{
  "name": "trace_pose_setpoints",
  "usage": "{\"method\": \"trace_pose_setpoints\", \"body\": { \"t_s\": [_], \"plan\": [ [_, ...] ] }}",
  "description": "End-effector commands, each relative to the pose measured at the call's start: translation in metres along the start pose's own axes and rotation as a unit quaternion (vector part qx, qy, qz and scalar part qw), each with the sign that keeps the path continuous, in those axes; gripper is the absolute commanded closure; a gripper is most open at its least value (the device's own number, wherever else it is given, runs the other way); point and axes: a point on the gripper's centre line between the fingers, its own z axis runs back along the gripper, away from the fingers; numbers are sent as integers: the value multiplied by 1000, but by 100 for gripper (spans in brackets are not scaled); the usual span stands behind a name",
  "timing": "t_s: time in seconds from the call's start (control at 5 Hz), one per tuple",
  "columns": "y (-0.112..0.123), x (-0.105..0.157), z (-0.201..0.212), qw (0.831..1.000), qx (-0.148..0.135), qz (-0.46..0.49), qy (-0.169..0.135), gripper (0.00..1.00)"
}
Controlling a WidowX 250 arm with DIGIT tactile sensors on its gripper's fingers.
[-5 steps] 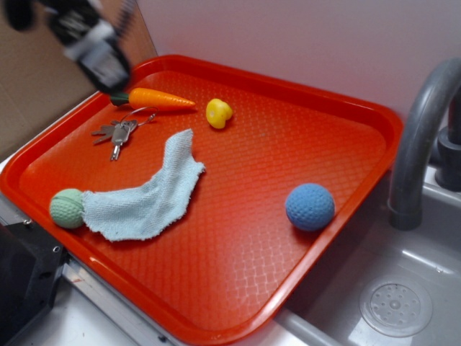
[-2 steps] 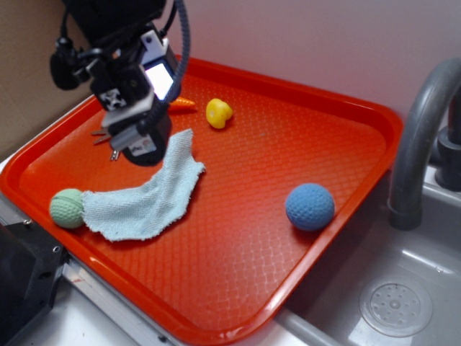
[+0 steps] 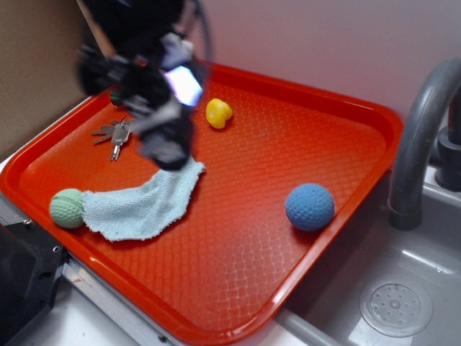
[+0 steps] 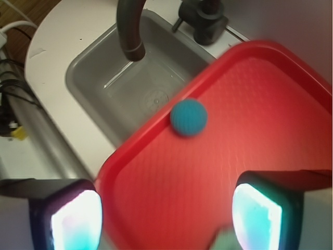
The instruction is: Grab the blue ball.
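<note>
I have my gripper point(image 3: 167, 140) up above the far-left part of the shallow red plastic tray point(image 3: 238, 288), blurred in the exterior view. In the wrist view the two fingers point(image 4: 260, 211) stand far apart with bare tray between them, so the jaws are spread and hold nothing. That suits me, since I want room to take a round thing.

The medium-blue dimpled ball point(image 3: 310, 207) sits well ahead of my gripper, near the tray's rim on the side toward the grey sink basin point(image 3: 403, 303) and the curved grey faucet point(image 3: 418, 144). In the wrist view the ball point(image 4: 188, 117) lies between the lines of my two fingers but far off, so I judge the reach is only begun and the ball is untouched.

Just under my gripper lies the pale blue terry cloth point(image 3: 148, 202), with the small pale green ball point(image 3: 67, 208) touching its far end, off to my side and not what I am after. The bunch of metal keys point(image 3: 115, 135) lies beside me and the small yellow toy point(image 3: 218, 112) just beyond.

I think the ball rests by the rim because the tray lip stops it rolling; pushing from the wrong side could nudge it along that lip.
</note>
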Motion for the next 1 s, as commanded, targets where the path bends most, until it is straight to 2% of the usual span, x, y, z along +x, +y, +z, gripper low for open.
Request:
{"method": "trace_pose_setpoints", "body": {
  "t_s": [0.0,0.2,0.4,0.6,0.8],
  "plan": [
    [10,25,-44,1000,9,-6,1,0],
    [12,29,-67,1000,-10,-11,-6,0],
    [7,34,-89,1000,-3,-22,4,0],
    [8,35,-105,999,25,-24,35,3],
    [10,33,-101,999,8,-19,30,100]
  ]
}}
